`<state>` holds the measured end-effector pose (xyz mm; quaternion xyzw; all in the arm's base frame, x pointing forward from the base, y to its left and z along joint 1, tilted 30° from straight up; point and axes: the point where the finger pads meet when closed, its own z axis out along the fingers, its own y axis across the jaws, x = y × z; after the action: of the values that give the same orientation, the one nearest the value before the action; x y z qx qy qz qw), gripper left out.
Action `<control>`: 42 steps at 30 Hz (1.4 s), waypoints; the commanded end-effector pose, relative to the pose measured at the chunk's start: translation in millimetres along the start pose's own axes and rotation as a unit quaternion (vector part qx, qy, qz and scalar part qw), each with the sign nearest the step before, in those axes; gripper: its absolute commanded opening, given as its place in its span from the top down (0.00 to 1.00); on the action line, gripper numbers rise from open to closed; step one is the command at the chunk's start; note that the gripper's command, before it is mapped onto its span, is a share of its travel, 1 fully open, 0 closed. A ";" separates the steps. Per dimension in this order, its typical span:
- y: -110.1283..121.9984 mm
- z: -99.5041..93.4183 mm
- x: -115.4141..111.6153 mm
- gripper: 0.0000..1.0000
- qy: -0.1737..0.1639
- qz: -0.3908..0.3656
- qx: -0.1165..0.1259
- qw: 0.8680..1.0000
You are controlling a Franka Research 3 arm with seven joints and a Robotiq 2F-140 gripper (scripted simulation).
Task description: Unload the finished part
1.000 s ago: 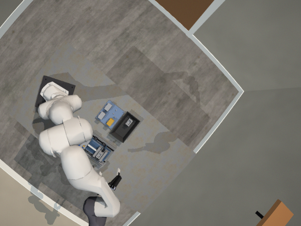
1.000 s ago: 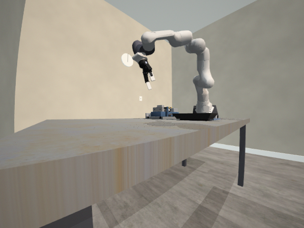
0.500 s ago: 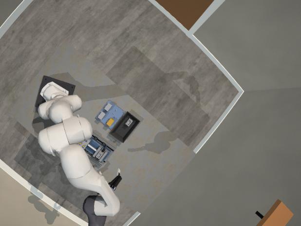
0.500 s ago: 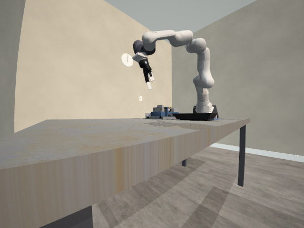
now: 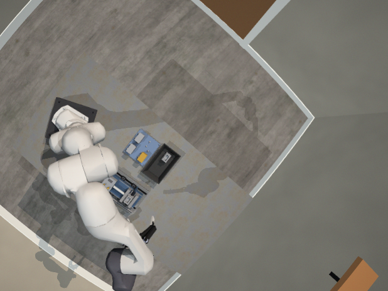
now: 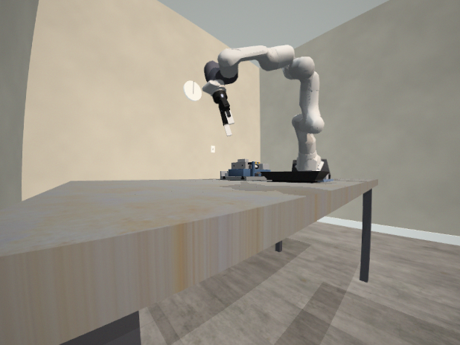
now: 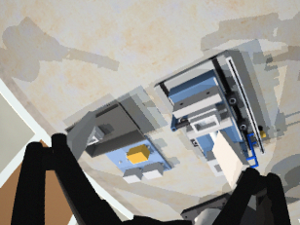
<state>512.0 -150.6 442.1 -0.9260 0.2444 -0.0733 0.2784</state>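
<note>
Jaws wide apart, your gripper [image 6: 228, 126] holds nothing, hanging high over the table [image 6: 156, 208] and well apart from the vise [image 5: 127, 192]. You can see the finished part [image 7: 228, 151] sitting in that vise; the dark outfeed tray [image 5: 154, 170] stands just beside it

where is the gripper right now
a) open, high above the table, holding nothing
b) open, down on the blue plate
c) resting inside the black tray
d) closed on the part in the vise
a: in the exterior view the gripper hangs well above the vise and black tray, its fingers spread with nothing between them.
</note>
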 end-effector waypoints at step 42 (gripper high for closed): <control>13.0 9.2 -8.5 0.00 0.033 0.096 -0.008 0.995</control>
<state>500.6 -149.1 427.7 -0.9031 0.3242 -0.0749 0.2715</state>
